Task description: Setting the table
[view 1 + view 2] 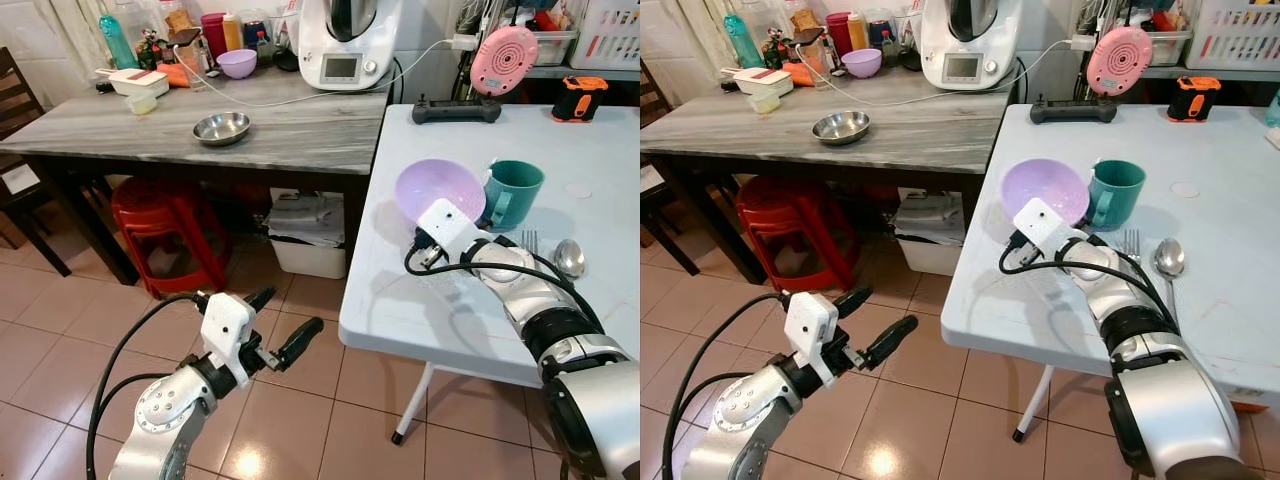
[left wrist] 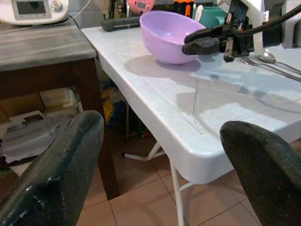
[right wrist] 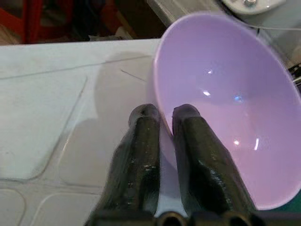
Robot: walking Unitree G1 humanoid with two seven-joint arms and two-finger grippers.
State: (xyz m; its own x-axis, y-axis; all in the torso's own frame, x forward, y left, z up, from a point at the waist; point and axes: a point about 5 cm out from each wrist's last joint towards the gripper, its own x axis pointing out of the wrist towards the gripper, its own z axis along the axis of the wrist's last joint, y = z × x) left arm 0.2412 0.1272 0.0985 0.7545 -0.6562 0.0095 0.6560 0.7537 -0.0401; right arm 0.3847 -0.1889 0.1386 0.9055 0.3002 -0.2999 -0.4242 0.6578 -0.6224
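Note:
My right gripper is shut on the rim of a lilac plastic bowl, one finger inside and one outside. It holds the bowl tilted over the white folding table, near the table's left side. A teal mug stands just right of the bowl. A fork and a spoon lie on the table to the right of my forearm. My left gripper hangs open over the tiled floor, left of the white table, with nothing between its fingers.
A grey wooden table at the left carries a steel bowl, a second purple bowl, a white kitchen machine and bottles. Under it are a red stool and a white bin. A black controller lies at the white table's far edge.

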